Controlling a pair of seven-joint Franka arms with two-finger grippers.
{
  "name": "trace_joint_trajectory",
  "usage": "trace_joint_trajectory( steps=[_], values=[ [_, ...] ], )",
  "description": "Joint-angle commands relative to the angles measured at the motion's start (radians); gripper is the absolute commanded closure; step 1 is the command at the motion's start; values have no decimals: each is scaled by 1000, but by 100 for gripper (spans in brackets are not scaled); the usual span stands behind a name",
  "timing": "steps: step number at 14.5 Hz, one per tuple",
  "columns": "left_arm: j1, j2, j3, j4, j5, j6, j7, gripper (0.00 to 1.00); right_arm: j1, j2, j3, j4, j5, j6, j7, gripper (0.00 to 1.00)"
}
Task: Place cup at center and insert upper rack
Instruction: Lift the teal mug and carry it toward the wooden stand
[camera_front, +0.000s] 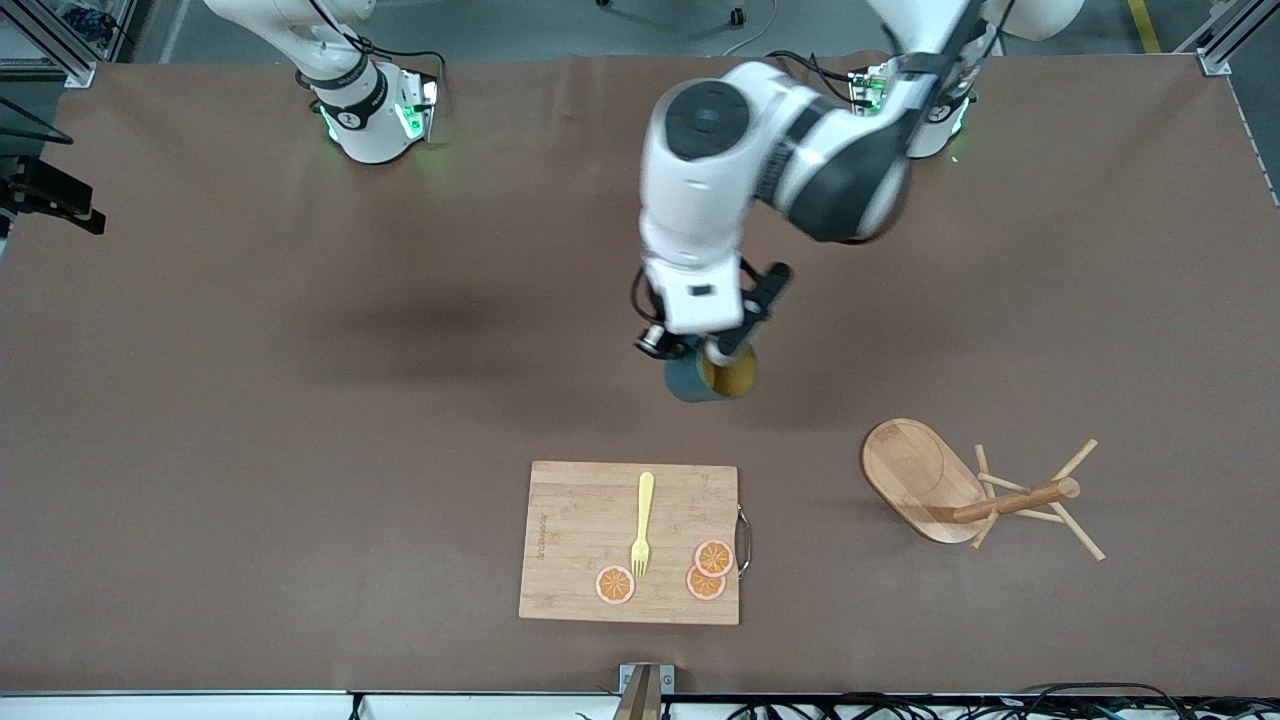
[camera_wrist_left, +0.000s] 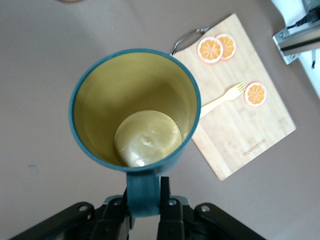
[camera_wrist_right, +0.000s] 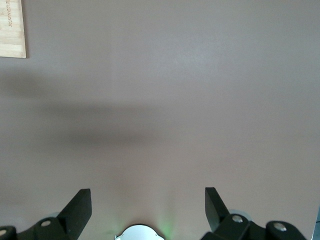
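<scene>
The cup (camera_front: 712, 378), dark teal with a mustard-yellow inside, hangs tilted over the middle of the table, its mouth toward the front camera. My left gripper (camera_front: 715, 350) is shut on its handle. In the left wrist view I look straight into the cup (camera_wrist_left: 135, 105), and the gripper (camera_wrist_left: 145, 195) pinches the teal handle (camera_wrist_left: 142, 190). The upper rack (camera_front: 925, 480), a light wooden mug tree, stands upright toward the left arm's end, its post (camera_front: 1015, 500) and pegs pointing away from the oval base. My right gripper (camera_wrist_right: 147, 205) is open and empty over bare table near its own base.
A bamboo cutting board (camera_front: 580, 540) lies nearer the front camera than the cup, with a yellow fork (camera_front: 642, 525) and three orange slices (camera_front: 713, 557) on it. It also shows in the left wrist view (camera_wrist_left: 240, 135), and its corner shows in the right wrist view (camera_wrist_right: 11, 27).
</scene>
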Motion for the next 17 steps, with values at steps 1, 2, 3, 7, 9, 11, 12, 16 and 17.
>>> trace_joint_trajectory(
  steps=[1,2,3,7,9,11,12,16,17],
  values=[
    [121,-50,-13,-36,-128,-5,130,100,5,-38,-3,-39,30,21,-4,0],
    [174,-53,-14,-36,-185,-11,182,100,-2,-39,-4,-39,46,21,-4,0],
    [227,-53,-16,-35,-246,-31,240,100,-14,-38,-4,-38,47,21,-4,0],
    [419,-52,-14,-35,-515,-66,485,99,-15,-48,-3,-35,49,7,16,0],
    [478,-43,-14,-35,-575,-68,564,99,-15,-49,-3,-35,49,-1,22,0],
    [525,-35,-16,-36,-636,-68,621,99,-14,-49,-3,-33,50,-1,30,0],
    [545,-23,-14,-36,-691,-68,628,99,-11,-49,3,-33,50,-2,57,0],
    [637,41,-14,-36,-963,-120,653,99,-9,-49,5,-30,49,-2,65,0],
    [662,57,-14,-36,-1012,-159,699,99,-11,-49,3,-30,49,-2,62,0]
  ],
)
